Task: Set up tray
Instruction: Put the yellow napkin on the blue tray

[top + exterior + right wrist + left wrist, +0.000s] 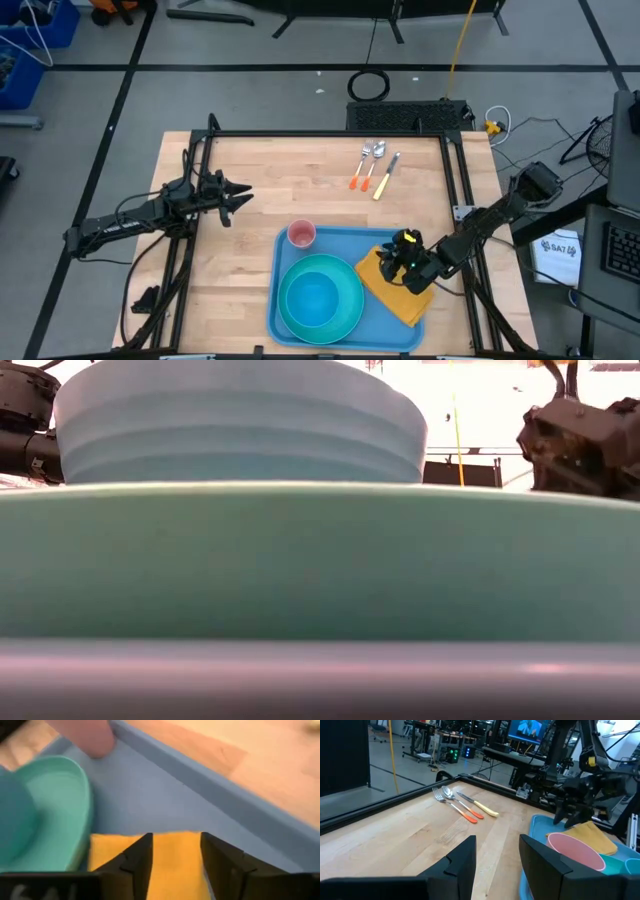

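Note:
The light-blue tray [345,243] lies at the table's near edge, right of the middle. On it sit a teal plate [347,277] with a blue bowl [312,298] inside, a pink cup [301,235] at its far left corner, and a yellow napkin [402,306] lying flat along its right side. My right gripper [176,850] stands open, slanting down over the napkin's [172,870] far end. My left gripper [497,855] waits open above the table's left side, pointing level toward the right. My right gripper's open fingers [137,857] stand over the yellow napkin, one on either side of a strip of it. Whether they touch the cloth I cannot tell. The napkin lies flat on the tray.
A fork, a spoon and a knife with orange and yellow handles [375,168] lie side by side on the bare wood near the far edge. A black frame [455,170] borders the table. Open wood lies between the cutlery and the tray.

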